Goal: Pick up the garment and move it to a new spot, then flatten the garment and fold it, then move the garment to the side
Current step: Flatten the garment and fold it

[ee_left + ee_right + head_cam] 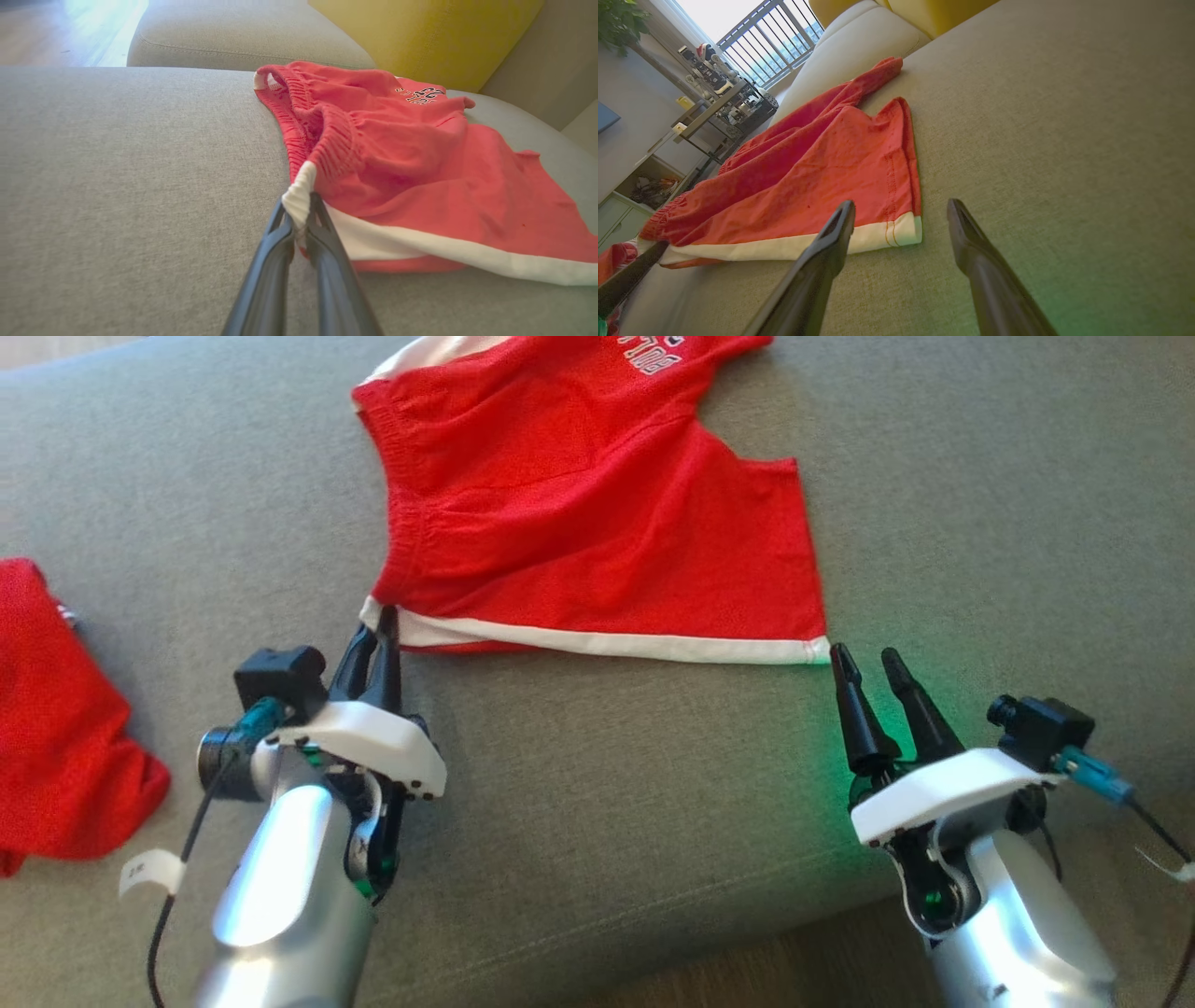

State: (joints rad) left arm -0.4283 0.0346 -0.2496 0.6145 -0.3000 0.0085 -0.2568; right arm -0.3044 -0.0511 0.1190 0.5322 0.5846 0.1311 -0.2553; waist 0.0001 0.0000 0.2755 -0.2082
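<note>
Grey sofa cushion (607,803) is the work surface, with the red shorts (597,523) lying a bit rumpled across its far middle. Left tool (378,630) is pinched tight on the white-trimmed waistband corner (296,200), and right tool (866,658) sits wide apart just beside the white hem corner (814,651). Looks like light floppy knit, so I'd hold both corners or it'll sag and bunch.

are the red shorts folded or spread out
Spread out, not folded: the red shorts lie open on the grey cushion, both legs apart, waistband bunched.
</note>
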